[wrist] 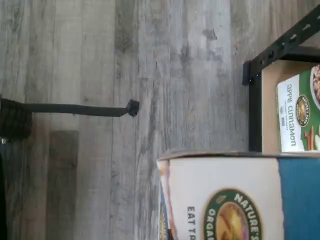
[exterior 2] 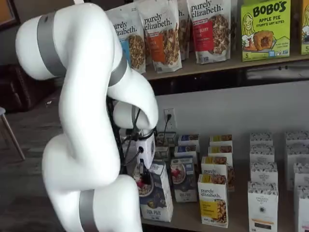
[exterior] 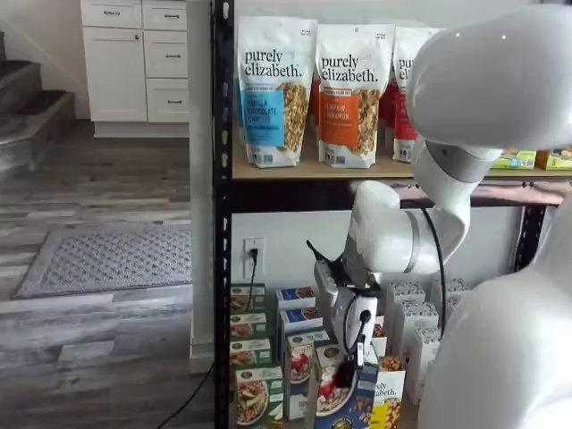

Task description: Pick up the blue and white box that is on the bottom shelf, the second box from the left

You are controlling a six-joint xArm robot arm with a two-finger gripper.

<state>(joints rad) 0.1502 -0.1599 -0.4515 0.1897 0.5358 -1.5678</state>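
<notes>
The blue and white box (exterior 2: pixel 157 195), white on top and blue below with a bowl picture, stands out in front of its row near the left end of the bottom shelf (exterior 2: pixel 239 212). My gripper (exterior 2: pixel 142 175) is shut on the box's upper part, one black finger lying against its face. In a shelf view the gripper (exterior: pixel 344 374) reaches down from the white wrist onto the same box (exterior: pixel 344 404). The wrist view shows the box (wrist: pixel 240 195) close up, with a round green logo.
Green-fronted boxes (exterior: pixel 250 393) stand beside the black corner post (exterior: pixel 221 268); one (wrist: pixel 297 110) shows in the wrist view. Yellow-fronted boxes (exterior 2: pixel 212 200) and white boxes (exterior 2: pixel 263 205) fill the shelf to the right. Granola bags (exterior: pixel 349 89) sit on the upper shelf. A cable (wrist: pixel 75 108) crosses the grey floor.
</notes>
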